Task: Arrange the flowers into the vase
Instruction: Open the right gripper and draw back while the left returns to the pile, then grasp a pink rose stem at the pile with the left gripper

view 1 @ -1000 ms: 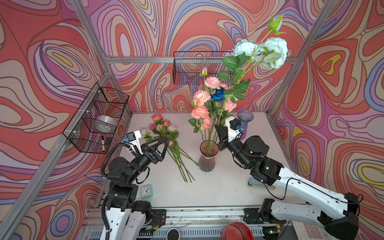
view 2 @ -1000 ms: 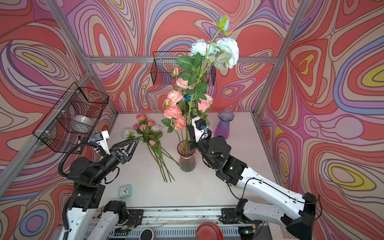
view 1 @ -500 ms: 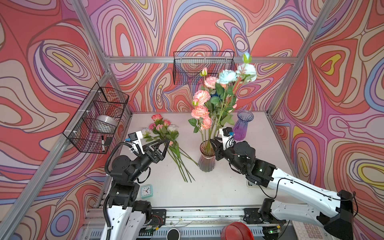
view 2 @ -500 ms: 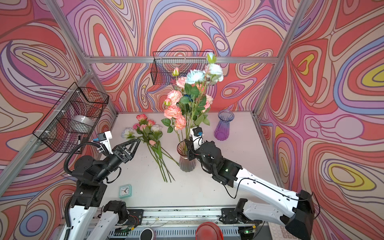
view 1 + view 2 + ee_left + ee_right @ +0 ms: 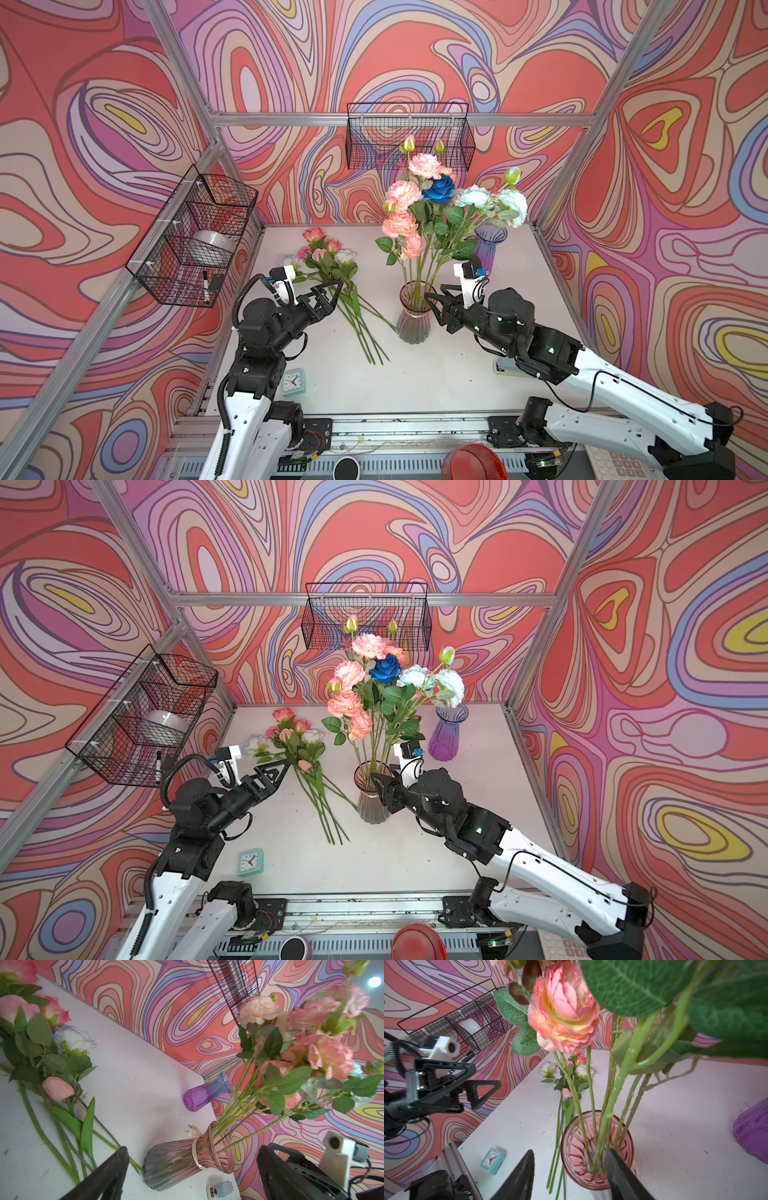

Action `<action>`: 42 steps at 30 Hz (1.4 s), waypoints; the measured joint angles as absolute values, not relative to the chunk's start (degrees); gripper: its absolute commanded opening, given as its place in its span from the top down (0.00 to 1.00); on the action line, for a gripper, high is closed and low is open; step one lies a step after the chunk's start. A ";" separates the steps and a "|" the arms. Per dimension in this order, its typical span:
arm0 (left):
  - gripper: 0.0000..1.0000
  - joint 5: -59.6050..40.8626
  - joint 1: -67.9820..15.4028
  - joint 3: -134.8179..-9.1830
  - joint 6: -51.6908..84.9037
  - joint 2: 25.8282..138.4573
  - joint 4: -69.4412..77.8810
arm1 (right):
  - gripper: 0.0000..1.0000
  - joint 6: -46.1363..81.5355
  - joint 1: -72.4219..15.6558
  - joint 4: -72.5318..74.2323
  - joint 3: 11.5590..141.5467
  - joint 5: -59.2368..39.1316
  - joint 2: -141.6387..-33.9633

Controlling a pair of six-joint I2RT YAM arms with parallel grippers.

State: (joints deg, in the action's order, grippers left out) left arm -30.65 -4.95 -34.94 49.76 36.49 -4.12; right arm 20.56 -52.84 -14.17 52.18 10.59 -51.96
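Observation:
A ribbed pink glass vase (image 5: pixel 412 322) (image 5: pixel 371 800) (image 5: pixel 176 1159) (image 5: pixel 575 1153) stands mid-table holding several flowers (image 5: pixel 432 195) (image 5: pixel 374 671): pink, peach, one deep blue and pale blue blooms. More flowers (image 5: pixel 332 266) (image 5: pixel 297 739) (image 5: pixel 41 1049) lie flat on the table to its left. My right gripper (image 5: pixel 434 296) (image 5: pixel 377 778) (image 5: pixel 571 1159) is open at the vase's rim, jaws apart on either side of the stems and gripping none of them. My left gripper (image 5: pixel 333 287) (image 5: pixel 282 767) (image 5: pixel 192 1157) hangs open over the lying stems, holding nothing.
A purple vase (image 5: pixel 490 249) (image 5: pixel 446 735) stands at the back right. A teal clock (image 5: pixel 294 381) (image 5: pixel 250 861) sits near the front left. Wire baskets hang on the left wall (image 5: pixel 195 237) and back wall (image 5: pixel 409 137). A small stapler (image 5: pixel 221 1189) lies by the pink vase.
My right gripper came down with the pale blue flower stem, set it into the vase and opened off it. My left gripper moved lower and a little sideways.

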 measured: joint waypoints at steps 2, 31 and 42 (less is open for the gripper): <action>0.13 -29.71 -4.95 -34.57 49.71 38.70 -4.75 | 0.47 20.78 -52.84 -14.63 52.18 9.41 -50.94; 0.70 -11.29 -14.33 -34.81 46.50 80.05 1.65 | 0.69 22.17 -52.84 -15.35 51.09 6.68 -44.71; 0.75 -9.93 -14.33 -39.03 46.52 87.90 5.65 | 0.69 22.20 -52.84 -17.56 50.48 7.92 -42.15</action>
State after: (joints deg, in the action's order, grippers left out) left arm -9.93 -14.33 -39.03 46.52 87.90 5.65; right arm 22.20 -52.84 -17.56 50.48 7.92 -42.15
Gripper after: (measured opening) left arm 0.258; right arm 0.314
